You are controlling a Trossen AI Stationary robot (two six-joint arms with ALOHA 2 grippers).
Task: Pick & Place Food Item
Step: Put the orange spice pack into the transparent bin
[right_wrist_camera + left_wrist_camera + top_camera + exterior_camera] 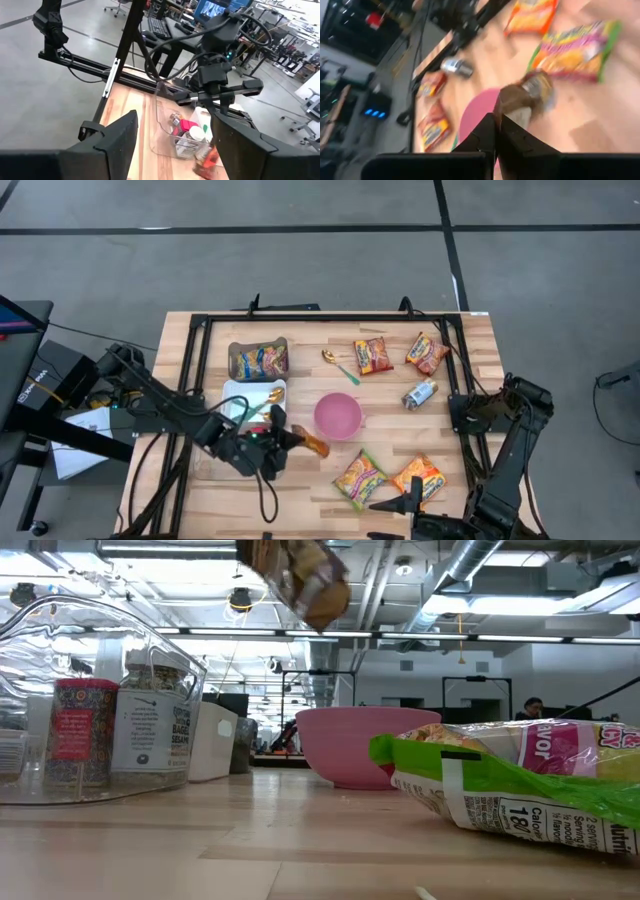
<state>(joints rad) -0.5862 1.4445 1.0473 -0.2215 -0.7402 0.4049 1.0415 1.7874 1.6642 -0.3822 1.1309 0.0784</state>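
We note the left end effector [283, 442] clamped on a brown snack packet [311, 444], held above the desk [310, 500] beside the pink bowl [338, 415], long axis tilted downward. Right end effector [172, 145] spread wide, empty.

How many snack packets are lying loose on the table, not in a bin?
4. Two at the far side: one by the spoon, one toward the right edge. Two at the near side: a green-edged one and an orange one. More may be hidden under the arms.
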